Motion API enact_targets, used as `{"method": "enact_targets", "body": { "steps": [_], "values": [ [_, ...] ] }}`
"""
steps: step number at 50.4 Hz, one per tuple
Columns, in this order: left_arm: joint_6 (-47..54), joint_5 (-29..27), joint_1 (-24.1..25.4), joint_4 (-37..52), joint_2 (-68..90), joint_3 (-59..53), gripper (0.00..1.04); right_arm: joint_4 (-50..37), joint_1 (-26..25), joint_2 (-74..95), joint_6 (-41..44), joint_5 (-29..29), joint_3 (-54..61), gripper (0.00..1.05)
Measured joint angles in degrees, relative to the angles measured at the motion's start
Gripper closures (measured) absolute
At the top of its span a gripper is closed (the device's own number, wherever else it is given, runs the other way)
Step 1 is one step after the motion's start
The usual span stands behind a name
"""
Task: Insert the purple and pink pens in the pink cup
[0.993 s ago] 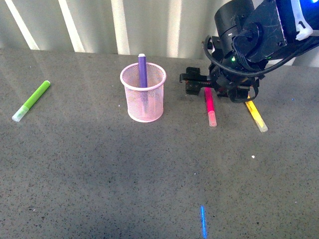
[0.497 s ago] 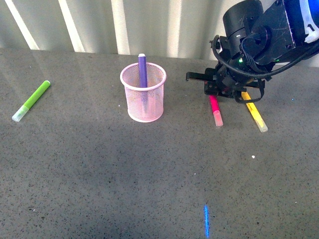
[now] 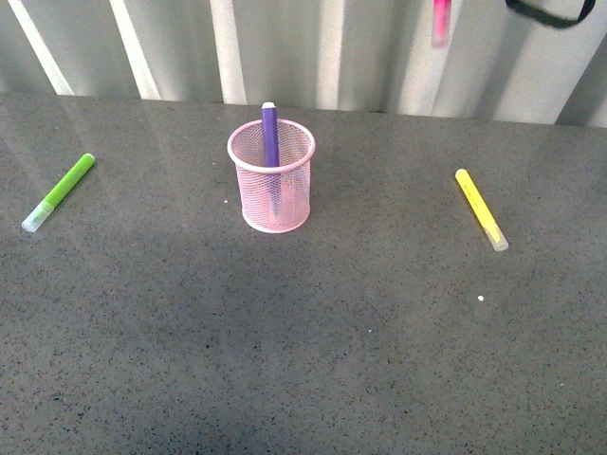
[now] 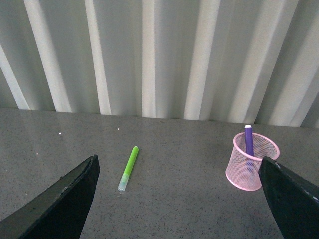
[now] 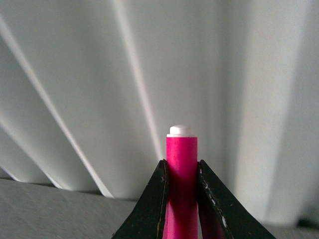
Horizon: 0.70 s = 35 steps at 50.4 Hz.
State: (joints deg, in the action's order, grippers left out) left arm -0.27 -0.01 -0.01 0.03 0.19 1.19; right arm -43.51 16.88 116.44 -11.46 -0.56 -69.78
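Jaws of our right gripper are pressed on the pink pen and pinch its magenta barrel from both sides; its white end sticks out past the tips. In the front view we see only the lower part of this pen. It hangs high above the gray table, before the ribbed wall, up and to the right of the pink cup. Our left gripper has its jaws spread wide apart. We see the purple pen standing inside the cup, its top above the rim. A green pen lies flat well left of the cup, and a yellow pen lies flat well right of it.
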Motion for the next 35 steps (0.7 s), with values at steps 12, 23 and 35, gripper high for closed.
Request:
{"method": "enact_targets", "body": {
  "steps": [12, 23, 35],
  "values": [
    [0.00, 0.00, 0.00, 0.00, 0.00, 0.00, 0.07, -21.73, 6.08, 2.80, 6.05, 11.39, 8.31, 0.93],
    [0.00, 0.00, 0.00, 0.00, 0.00, 0.00, 0.07, -26.21, 8.26, 13.64, 5.60, 14.47, 4.90, 0.93],
    [0.00, -0.02, 0.00, 0.00, 0.00, 0.00, 0.07, -24.57, 9.49, 15.19, 4.09, 14.71, -0.87, 0.93]
  ]
}}
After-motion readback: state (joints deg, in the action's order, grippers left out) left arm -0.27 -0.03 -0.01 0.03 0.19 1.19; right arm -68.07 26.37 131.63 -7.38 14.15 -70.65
